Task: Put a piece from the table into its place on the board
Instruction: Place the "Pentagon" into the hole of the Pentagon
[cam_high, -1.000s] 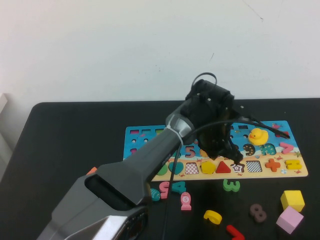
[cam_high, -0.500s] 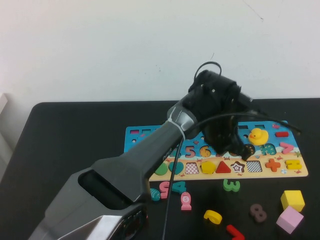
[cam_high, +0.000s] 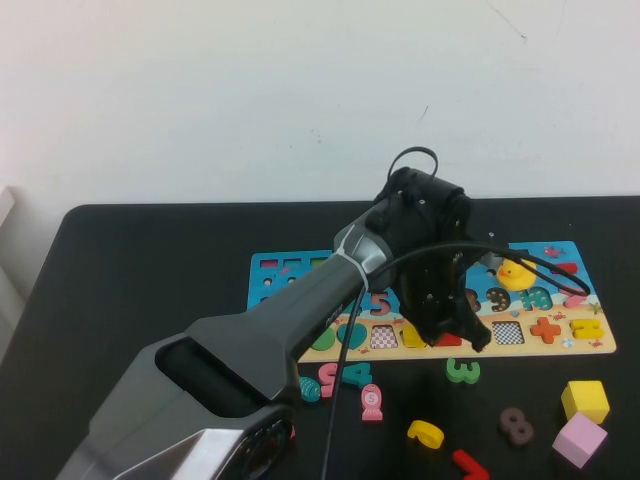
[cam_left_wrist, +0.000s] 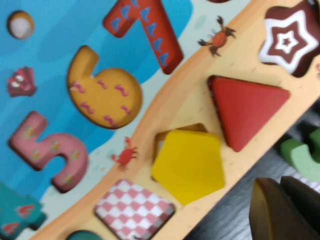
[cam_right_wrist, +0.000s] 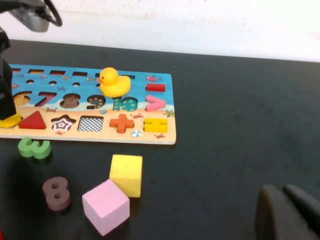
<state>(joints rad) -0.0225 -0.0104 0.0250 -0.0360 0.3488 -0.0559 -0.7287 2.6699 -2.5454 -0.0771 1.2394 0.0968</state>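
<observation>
Beside the red triangle (cam_left_wrist: 246, 109) on the board (cam_left_wrist: 190, 107), the piece (cam_left_wrist: 189, 164) sits skewed in its slot, one edge riding up. Left gripper (cam_left_wrist: 286, 209), closed and empty, may dislodge it when pressing. Right gripper (cam_right_wrist: 287, 212), closed, is parked over the desk (cam_right_wrist: 240, 100), well right of the board.

The left gripper (cam_high: 478, 338) is dropping from mid-frame back toward the lower centre, now covering the red triangle (cam_left_wrist: 247, 108) and yellow piece (cam_left_wrist: 190, 165) in the high view
</observation>
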